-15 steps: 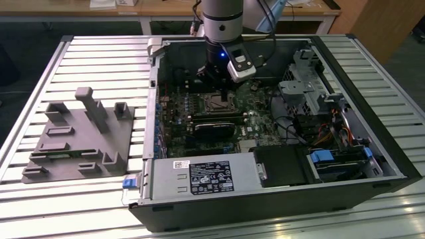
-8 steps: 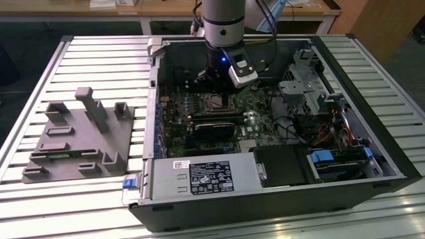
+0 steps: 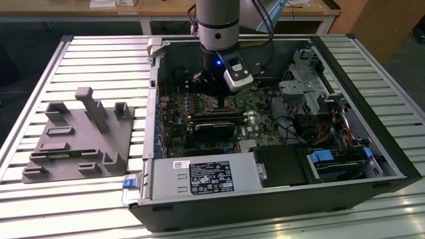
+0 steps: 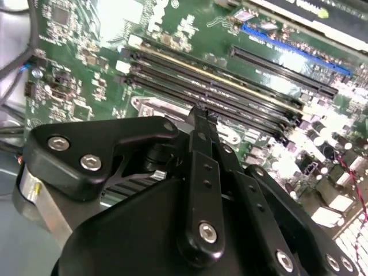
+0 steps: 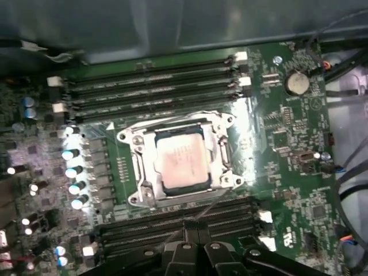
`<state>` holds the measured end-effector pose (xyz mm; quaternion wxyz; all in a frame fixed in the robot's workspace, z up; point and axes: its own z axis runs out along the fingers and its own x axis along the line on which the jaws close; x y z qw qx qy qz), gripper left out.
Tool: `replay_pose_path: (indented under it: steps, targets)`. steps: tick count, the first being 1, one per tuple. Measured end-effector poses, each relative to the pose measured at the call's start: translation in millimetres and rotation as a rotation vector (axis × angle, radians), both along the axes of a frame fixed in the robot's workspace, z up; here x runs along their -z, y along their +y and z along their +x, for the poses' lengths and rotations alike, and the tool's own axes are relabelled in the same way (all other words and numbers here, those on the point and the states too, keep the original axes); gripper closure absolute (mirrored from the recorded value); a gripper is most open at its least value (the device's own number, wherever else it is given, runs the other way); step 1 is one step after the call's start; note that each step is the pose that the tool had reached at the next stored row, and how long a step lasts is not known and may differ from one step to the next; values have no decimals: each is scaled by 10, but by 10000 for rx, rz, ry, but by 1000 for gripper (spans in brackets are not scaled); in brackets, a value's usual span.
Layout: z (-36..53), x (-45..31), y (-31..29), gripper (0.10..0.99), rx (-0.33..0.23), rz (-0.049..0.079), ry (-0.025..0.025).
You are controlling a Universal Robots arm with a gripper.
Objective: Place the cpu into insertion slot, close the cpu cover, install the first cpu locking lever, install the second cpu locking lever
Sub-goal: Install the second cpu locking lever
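Observation:
In the first wrist view the cpu lies flat in the insertion slot, its pale metal top facing up. The silvery cpu cover is down around it as a frame. A thin locking lever runs slanting from the socket's corner towards my gripper, whose black fingers are shut tip to tip just beside the socket. The second wrist view has the same shut gripper low over the board at the socket's metal rim. In the exterior view the gripper reaches down into the open computer case.
Long black memory slots flank the socket on two sides. A coin battery sits near a board corner. Inside the case are a black card, a power supply and cables. A grey fixture stands at the exterior view's left.

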<state>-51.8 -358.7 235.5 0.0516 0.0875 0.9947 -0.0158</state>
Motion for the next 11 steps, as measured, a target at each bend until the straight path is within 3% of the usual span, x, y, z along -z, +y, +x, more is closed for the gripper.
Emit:
replay_pose_path:
  steps: [4, 11]
  targets:
    - [-54, 10, -11, 980, -81, 329, 0]
    - [-115, 31, -67, 980, -154, 746, -1]
